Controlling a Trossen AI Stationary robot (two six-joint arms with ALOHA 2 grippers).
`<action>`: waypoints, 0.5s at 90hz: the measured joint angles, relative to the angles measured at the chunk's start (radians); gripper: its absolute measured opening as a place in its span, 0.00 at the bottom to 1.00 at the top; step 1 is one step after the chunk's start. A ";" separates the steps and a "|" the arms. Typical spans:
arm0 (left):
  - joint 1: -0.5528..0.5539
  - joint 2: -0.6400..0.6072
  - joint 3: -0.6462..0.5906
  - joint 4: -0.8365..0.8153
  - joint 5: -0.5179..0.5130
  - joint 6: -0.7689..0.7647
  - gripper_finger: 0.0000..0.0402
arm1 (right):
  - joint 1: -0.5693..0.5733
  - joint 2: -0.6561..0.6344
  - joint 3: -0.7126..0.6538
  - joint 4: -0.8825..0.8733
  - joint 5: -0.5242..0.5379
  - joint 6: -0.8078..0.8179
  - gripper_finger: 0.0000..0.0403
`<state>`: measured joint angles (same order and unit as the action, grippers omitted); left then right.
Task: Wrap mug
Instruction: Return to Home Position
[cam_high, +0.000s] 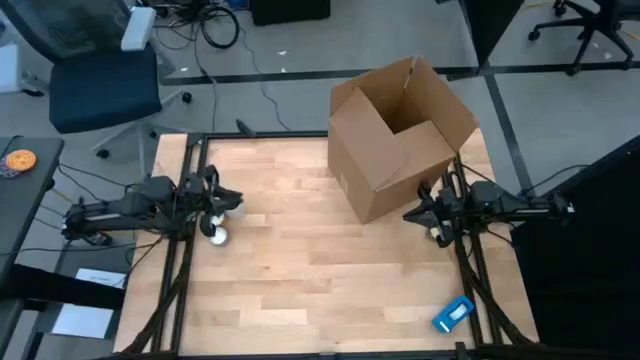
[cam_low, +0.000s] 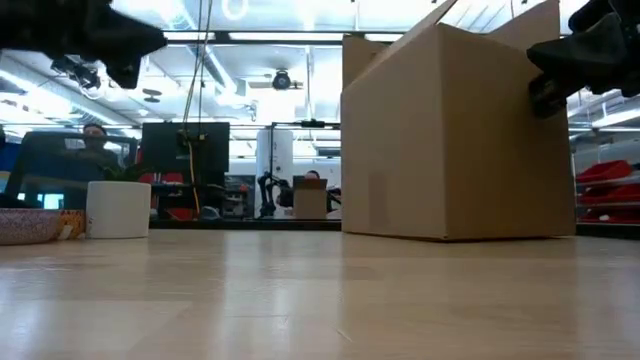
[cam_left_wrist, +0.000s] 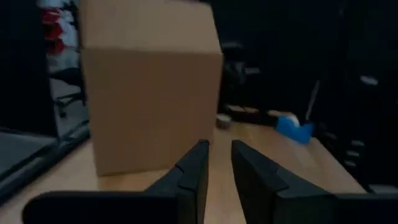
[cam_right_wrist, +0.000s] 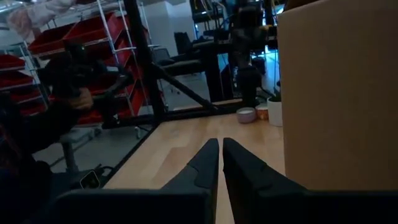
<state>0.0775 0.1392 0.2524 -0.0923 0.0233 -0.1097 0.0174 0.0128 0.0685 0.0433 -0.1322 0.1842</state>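
Left tool (cam_left_wrist: 219, 149), right tool (cam_right_wrist: 220, 144) beside brown box (cam_high: 385, 175), flaps open

Left hand (cam_left_wrist: 219, 149) hovers slightly parted — right hand (cam_right_wrist: 220, 144), opposite it, hovers closed.

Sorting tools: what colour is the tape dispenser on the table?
The tape dispenser is blue, clearest in the high view.

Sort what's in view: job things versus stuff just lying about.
Job: cardboard box, top flaps open; right claw beside it; left claw over table's left side.
Lying about: blue tape dispenser, white pot, bowl.
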 joint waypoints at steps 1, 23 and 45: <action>0.000 -0.001 -0.008 0.014 0.001 0.000 0.13 | 0.000 0.000 0.000 0.000 0.000 -0.002 0.00; 0.001 -0.029 -0.143 0.155 0.002 0.074 0.13 | 0.000 0.000 0.000 0.000 0.000 -0.005 0.00; 0.001 -0.030 -0.209 0.202 0.003 0.049 0.13 | 0.000 0.000 0.000 0.001 0.000 0.002 0.00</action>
<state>0.0788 0.1093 0.0430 0.1098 0.0259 -0.0603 0.0174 0.0128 0.0685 0.0446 -0.1318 0.1864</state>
